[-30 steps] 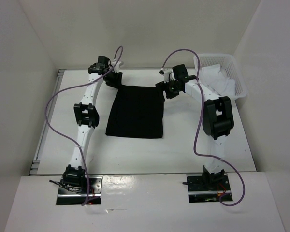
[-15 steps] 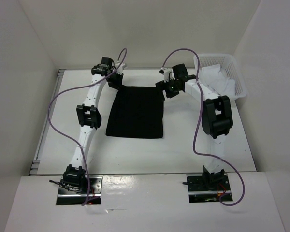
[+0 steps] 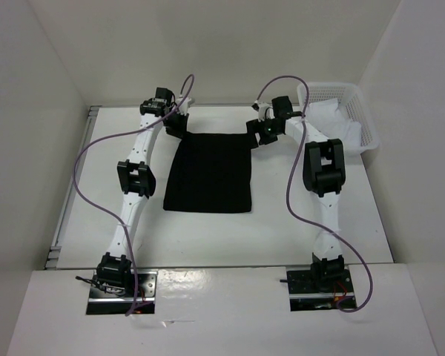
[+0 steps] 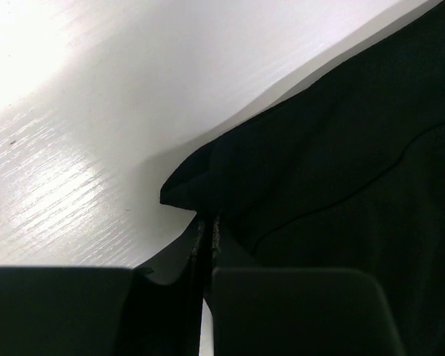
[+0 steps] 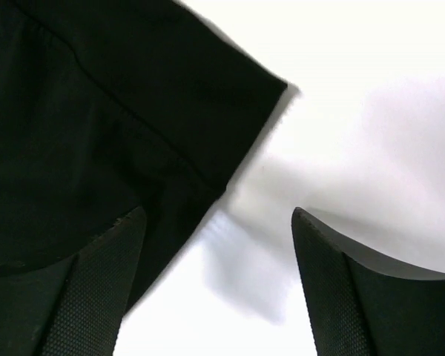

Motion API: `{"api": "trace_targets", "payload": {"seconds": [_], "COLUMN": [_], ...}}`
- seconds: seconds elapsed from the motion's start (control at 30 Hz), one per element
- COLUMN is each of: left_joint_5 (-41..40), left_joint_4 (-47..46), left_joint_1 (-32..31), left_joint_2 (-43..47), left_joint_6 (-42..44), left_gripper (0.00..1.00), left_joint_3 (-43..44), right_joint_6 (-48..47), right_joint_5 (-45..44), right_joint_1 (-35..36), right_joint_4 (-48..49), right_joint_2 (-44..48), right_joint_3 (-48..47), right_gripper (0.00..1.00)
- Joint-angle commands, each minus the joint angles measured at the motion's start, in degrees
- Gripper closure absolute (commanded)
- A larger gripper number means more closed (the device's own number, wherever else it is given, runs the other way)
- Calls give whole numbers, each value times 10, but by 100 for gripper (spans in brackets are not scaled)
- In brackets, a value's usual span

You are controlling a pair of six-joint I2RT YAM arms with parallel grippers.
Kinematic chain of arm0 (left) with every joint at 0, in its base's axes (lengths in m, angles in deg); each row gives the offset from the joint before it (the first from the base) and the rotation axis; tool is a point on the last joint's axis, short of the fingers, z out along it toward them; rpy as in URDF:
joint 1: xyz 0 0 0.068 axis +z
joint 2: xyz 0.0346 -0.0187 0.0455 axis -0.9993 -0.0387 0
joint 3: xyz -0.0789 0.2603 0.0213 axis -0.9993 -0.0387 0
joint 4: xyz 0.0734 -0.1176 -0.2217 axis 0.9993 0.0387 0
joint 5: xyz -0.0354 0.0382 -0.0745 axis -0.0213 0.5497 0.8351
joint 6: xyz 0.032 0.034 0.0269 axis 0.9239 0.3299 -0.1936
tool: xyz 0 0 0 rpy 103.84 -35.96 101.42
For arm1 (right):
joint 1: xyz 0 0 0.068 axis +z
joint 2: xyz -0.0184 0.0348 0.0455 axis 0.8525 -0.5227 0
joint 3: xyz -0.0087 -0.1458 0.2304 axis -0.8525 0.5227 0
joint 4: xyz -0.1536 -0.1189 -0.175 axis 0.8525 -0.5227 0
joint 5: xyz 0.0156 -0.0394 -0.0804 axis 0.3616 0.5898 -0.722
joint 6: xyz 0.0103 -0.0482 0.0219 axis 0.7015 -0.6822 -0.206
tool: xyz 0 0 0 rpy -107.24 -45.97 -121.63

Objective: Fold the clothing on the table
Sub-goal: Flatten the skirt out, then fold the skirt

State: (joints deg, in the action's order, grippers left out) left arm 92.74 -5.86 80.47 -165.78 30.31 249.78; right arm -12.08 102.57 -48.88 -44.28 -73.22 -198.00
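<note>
White table (image 3: 282, 230) stretched away from the arm bases. Near its middle lay the black clothing (image 3: 208, 174), flat, its long axis running near to far, the slightly narrower end pointing at the back wall. At its far left corner the left gripper (image 4: 208, 222) was pinched on the cloth. Over the far right corner the right gripper (image 5: 219, 215) hung with jaws apart. Farther right stood a white basket (image 3: 360, 111), with plain white walls around.

The left arm (image 3: 124, 221) and right arm (image 3: 328, 219) are white tubes with chunky black joints. A purple cable (image 3: 76, 167) loops loosely along each. Black, dimpled fingers (image 5: 96, 297) tip the right pincer (image 5: 216, 215).
</note>
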Motion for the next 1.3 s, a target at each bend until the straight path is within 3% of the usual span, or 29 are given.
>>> {"api": "trace_targets", "payload": {"seconds": [0.0, 0.67, 0.87, 0.97, 1.0, 1.17, 1.27], "left_joint_5": [6, 6, 6, 6, 6, 0, -6], "left_joint_4": [51, 56, 56, 61, 61, 61, 61], "left_joint_1": [0, 0, 0, 0, 0, 0, 0], "left_joint_2": [-7, -18, -23, -23, -23, -18, -5], "left_joint_6": [-1, 9, 15, 15, 15, 20, 20], "left_gripper": [99, 99, 100, 100, 100, 100, 100], "left_joint_3": [7, 7, 7, 7, 7, 7, 7], "right_joint_6": [-11, 0, 0, 8, 14, 10, 16], "right_joint_5": [46, 97, 102, 107, 87, 91, 80], "right_joint_1": [-4, -9, -9, -9, -9, 2, 2], "right_joint_4": [-19, -124, -191, -287, -339, -344, -345], "right_joint_2": [-30, -172, -251, -353, -387, -381, -352], "right_joint_3": [-62, -269, -398, -588, -704, -705, -705], "right_gripper": [18, 35, 50, 60, 68, 97, 100]}}
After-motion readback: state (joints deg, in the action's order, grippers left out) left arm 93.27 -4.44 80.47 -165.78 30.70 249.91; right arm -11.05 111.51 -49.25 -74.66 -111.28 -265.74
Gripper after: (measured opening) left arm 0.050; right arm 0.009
